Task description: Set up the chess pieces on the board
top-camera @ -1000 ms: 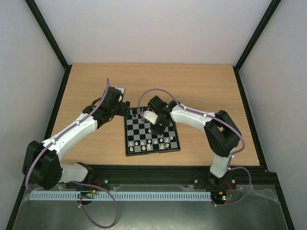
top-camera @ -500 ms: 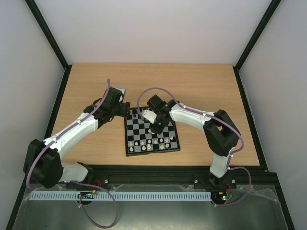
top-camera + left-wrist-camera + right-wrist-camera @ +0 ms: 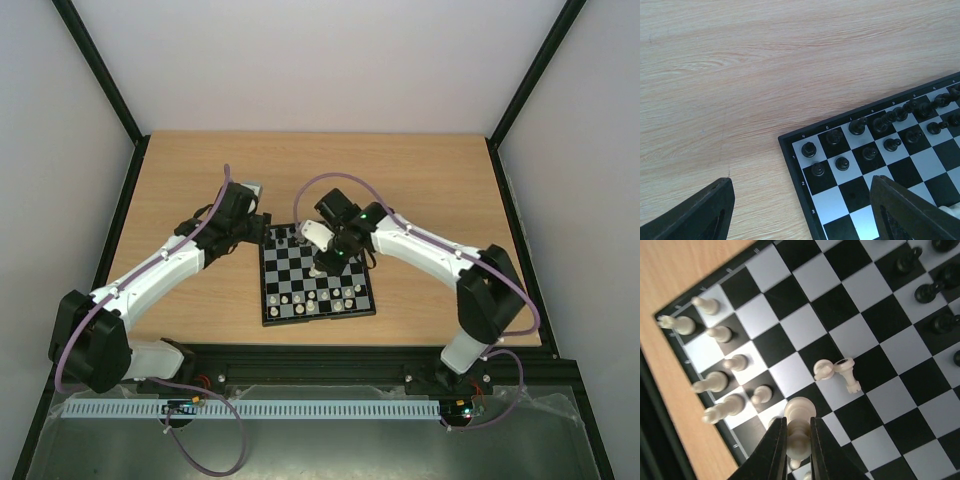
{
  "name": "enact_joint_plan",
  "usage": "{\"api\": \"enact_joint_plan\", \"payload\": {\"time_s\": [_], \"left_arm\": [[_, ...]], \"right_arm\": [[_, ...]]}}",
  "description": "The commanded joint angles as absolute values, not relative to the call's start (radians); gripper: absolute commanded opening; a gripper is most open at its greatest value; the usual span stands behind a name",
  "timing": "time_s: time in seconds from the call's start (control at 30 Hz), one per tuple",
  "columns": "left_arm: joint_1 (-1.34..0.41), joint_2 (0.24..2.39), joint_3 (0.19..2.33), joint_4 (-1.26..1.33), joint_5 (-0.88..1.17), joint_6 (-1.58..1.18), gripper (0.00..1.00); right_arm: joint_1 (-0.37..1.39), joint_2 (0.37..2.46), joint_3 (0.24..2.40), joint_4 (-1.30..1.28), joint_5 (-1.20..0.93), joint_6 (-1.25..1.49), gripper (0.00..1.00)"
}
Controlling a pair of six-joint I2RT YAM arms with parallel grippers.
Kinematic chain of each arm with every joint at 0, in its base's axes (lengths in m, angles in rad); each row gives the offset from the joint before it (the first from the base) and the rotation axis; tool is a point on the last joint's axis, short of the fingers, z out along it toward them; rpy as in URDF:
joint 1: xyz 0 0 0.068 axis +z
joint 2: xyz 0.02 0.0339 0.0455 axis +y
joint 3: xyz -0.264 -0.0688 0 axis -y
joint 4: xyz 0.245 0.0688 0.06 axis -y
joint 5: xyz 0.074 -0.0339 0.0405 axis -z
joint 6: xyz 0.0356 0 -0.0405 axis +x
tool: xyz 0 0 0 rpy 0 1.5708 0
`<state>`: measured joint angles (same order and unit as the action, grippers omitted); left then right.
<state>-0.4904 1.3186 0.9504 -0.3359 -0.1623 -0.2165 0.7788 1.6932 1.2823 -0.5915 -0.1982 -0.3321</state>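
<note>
The right tool (image 3: 798,426) is pinching a cream-white piece (image 3: 799,409) at the bottom centre of its wrist view, above the board (image 3: 840,305). Standing cream pieces (image 3: 715,382) line the left edge, and two fallen pieces (image 3: 836,371) lie just above the tool. In the left wrist view, the left tool (image 3: 801,200) hangs spread over the board's corner at lower right, near the black pieces (image 3: 875,130), with bare table (image 3: 740,75) filling the upper left

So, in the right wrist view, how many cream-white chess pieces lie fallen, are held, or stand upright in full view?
Fallen cream-white chess pieces, on the black and white checkered board: 2
Held cream-white piece in the right gripper: 1
Standing cream-white pieces, in full view: 7
Total: 10, not counting any hidden behind the fingers.
</note>
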Motion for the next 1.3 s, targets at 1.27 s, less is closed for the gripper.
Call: {"api": "enact_joint_plan", "payload": {"time_s": [1.27], "left_arm": [[-0.483, 1.333, 0.962, -0.356, -0.188, -0.204, 0.78]], "right_arm": [[0.916, 1.493, 1.036, -0.586, -0.25, -0.455, 0.11]]}}
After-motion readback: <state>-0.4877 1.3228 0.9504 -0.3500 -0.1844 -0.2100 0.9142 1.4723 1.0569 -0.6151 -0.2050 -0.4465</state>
